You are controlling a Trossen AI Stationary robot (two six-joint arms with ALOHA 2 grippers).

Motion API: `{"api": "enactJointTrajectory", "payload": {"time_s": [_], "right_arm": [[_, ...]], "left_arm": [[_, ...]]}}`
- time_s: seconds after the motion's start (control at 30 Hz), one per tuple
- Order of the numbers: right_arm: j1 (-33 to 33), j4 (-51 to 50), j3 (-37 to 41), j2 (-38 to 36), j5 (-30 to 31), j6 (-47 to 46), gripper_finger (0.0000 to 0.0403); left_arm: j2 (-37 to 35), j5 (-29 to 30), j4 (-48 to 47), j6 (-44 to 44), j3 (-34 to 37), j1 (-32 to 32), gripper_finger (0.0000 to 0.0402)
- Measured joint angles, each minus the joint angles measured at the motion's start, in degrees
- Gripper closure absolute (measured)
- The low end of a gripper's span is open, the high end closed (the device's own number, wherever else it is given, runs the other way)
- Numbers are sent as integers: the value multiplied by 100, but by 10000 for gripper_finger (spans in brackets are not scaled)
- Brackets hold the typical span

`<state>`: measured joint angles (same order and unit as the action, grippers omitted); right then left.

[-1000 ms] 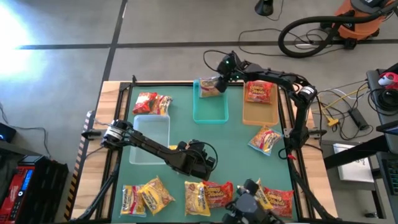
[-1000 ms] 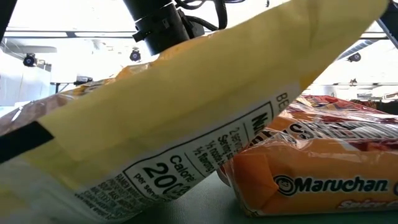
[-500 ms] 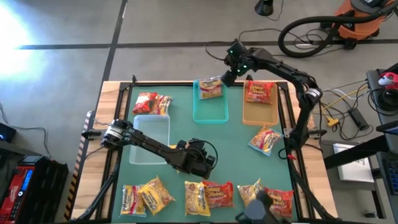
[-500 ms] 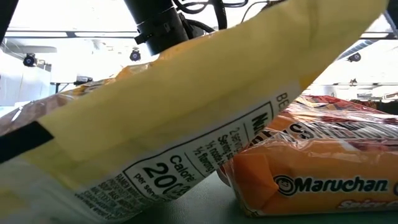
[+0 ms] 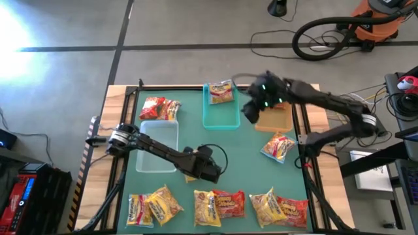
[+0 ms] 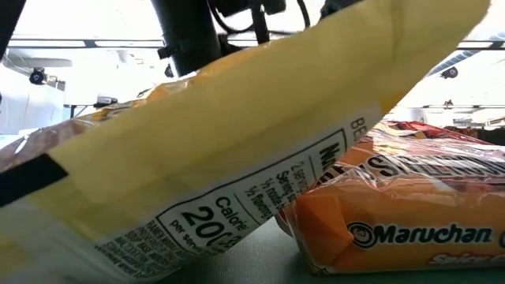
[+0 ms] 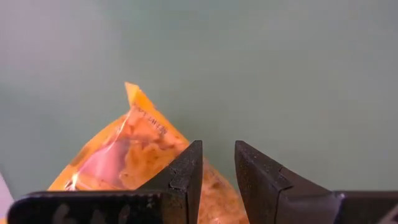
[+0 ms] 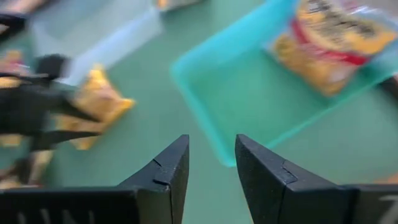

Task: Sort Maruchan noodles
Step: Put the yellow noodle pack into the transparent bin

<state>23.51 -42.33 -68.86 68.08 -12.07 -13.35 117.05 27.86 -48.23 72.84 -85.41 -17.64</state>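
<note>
Now, you have three trays ahead of your arms: a clear tray [image 5: 159,145] just past the left arm, a teal tray [image 5: 221,114] and a tan tray [image 5: 272,117] under the right arm. Count the Maruchan noodles with me. One packet in the teal tray [image 5: 221,92] sits at its far end. Two red packets [image 5: 160,108] lie beyond the clear tray. One pink-banded packet [image 5: 278,146] lies beside the tan tray. Six packets in the front row [image 5: 219,205] run along the near edge. Your left gripper [image 7: 217,171] stands over a yellow packet [image 7: 127,158], fingers closed on it, the packet pinched. Your right gripper [image 8: 211,165] hangs above the teal tray's edge, fingers parted, empty. Whether anything lies in the tan tray, you cannot tell; the arm hides it.
</note>
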Motion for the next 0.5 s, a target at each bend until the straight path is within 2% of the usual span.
{"api": "enactJointTrajectory", "payload": {"time_s": [0.13, 0.27, 0.5], "right_arm": [[-686, 934, 1048, -581, 9, -920, 293], [-1283, 2056, 1978, -856, 6, -1738, 299], [-2020, 3986, 3044, -724, 8, -2764, 310]], "left_arm": [[-9, -698, 134, -841, 0, 30, 325], [-9, -1464, 156, -1077, 0, 32, 325], [-161, -1474, 476, -1177, -2, -57, 325]]}}
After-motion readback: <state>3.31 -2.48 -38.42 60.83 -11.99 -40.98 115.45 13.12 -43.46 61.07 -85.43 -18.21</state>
